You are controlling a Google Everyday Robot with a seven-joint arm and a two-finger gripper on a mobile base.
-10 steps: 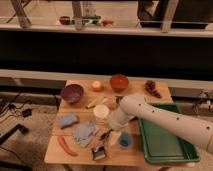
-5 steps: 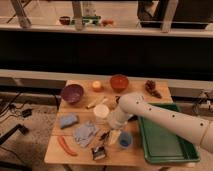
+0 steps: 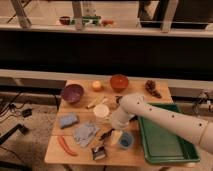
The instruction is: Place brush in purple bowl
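The purple bowl point(image 3: 72, 93) stands at the back left of the wooden table point(image 3: 75, 155). The brush point(image 3: 100, 148) lies near the front edge, its blocky head with pale bristles toward me and its slim black handle slanting up and right. My white arm reaches in from the right and bends down at mid table. My gripper point(image 3: 111, 131) hangs at its end just above the brush's handle, open, with nothing in it. The arm partly hides the gripper.
An orange-red bowl point(image 3: 119, 81), an orange fruit point(image 3: 96, 85) and a pinecone point(image 3: 152, 88) line the back. A beige stick point(image 3: 95, 103), a white cup point(image 3: 101, 111), blue cloths point(image 3: 85, 133), a red sausage shape point(image 3: 65, 145) and a blue cup point(image 3: 126, 140) crowd the middle. A green tray point(image 3: 165, 142) sits at the right.
The arm has edged slightly left and down over the middle of the table. The objects have not moved.
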